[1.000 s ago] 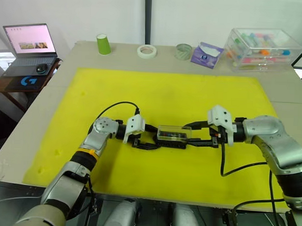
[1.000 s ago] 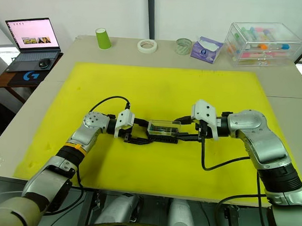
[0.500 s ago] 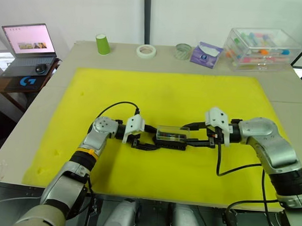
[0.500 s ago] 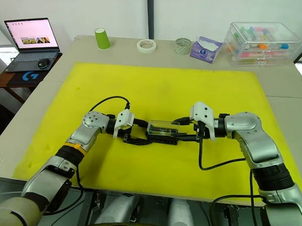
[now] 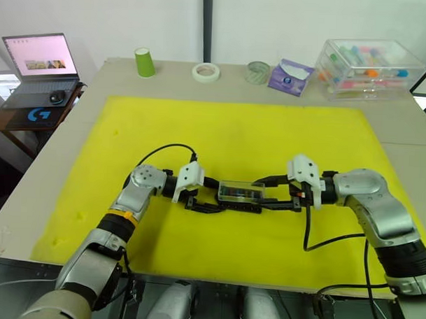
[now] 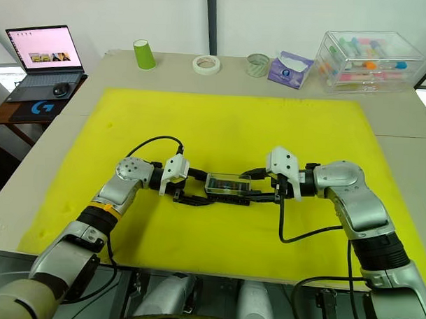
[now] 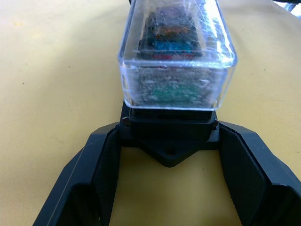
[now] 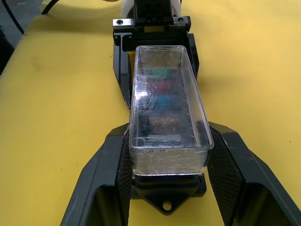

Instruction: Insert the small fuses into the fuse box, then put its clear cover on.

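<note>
Yellow matting covers most of the table, and the working things lie near its middle. Off the table's left edge, a laptop sits open on a low side stand with a mouse on it. Along the bare back strip of the table, from left to right, stand a green paper cup, a roll of white tape, a second, greenish tape roll, a purple tissue packet and a large clear storage box with coloured contents; all are well apart from the arms.

On the mat, the left gripper reaches in from the left, its two black fingers spread around the near end of the fuse box and touching the black base on both sides. The clear cover is held just above the box, and the small fuses show through it as teal, red and blue shapes in the slots. The right gripper comes in from the other end, its fingers set less wide and pressing the flanks of the cover. A black cable loops from the right wrist over the mat.
</note>
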`<action>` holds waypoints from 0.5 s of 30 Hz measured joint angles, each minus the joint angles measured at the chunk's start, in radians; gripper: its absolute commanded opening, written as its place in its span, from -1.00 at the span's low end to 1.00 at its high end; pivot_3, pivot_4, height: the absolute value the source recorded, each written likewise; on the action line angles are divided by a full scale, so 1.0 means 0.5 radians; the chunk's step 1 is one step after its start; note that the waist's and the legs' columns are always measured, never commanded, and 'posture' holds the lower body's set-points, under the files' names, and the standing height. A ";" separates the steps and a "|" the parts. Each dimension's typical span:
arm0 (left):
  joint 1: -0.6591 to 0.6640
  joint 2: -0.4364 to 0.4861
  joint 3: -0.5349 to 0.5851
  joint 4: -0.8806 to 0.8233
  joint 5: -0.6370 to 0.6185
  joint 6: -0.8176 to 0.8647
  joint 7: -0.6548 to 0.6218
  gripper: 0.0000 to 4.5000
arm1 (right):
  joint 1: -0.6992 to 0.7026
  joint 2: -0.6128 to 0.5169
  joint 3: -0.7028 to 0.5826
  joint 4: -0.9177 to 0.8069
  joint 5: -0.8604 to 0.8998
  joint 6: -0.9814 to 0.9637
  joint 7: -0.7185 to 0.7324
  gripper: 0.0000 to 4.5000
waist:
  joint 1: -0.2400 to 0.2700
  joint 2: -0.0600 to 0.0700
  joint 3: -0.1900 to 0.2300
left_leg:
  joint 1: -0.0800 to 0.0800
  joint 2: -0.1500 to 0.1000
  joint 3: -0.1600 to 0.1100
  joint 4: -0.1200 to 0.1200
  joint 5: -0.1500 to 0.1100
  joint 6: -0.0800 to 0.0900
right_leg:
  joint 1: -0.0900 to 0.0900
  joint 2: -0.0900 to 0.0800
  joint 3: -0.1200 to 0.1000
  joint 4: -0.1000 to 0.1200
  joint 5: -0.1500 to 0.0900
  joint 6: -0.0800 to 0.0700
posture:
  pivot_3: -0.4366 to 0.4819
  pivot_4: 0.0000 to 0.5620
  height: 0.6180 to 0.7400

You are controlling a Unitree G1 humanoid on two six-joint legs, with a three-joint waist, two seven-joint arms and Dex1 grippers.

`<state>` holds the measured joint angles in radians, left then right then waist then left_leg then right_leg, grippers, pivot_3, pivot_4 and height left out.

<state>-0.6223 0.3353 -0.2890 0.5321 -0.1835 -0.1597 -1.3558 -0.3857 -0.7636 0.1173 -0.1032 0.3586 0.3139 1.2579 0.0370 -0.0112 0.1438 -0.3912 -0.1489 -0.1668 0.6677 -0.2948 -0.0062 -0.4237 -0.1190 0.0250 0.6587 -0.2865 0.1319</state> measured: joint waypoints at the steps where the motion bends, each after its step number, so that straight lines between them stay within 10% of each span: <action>1: 0.002 0.001 0.000 -0.006 0.000 0.003 0.000 0.22 | 0.003 0.000 0.003 0.000 -0.005 -0.002 -0.001 -0.17 | 0.000 0.000 0.000 | 0.000 0.000 0.000 0.000 0.000 0.000 | 0.000 0.000 0.000 0.000 0.000 0.000 | -0.05 -0.47 1.00; 15: 0.003 0.006 0.000 -0.008 0.001 0.012 -0.013 0.22 | 0.004 0.009 0.031 0.086 -0.029 -0.084 0.016 -0.17 | -0.003 0.000 0.000 | 0.000 0.000 0.000 0.000 0.000 0.000 | 0.000 0.000 0.000 0.000 0.000 0.000 | -0.05 -0.47 1.00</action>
<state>-0.6209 0.3383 -0.2891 0.5283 -0.1832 -0.1537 -1.3620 -0.3838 -0.7588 0.1325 -0.0602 0.3442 0.2719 1.2656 0.0356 -0.0112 0.1438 -0.3912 -0.1488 -0.1668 0.6676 -0.2948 -0.0062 -0.4238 -0.1190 0.0250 0.6588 -0.2865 0.1319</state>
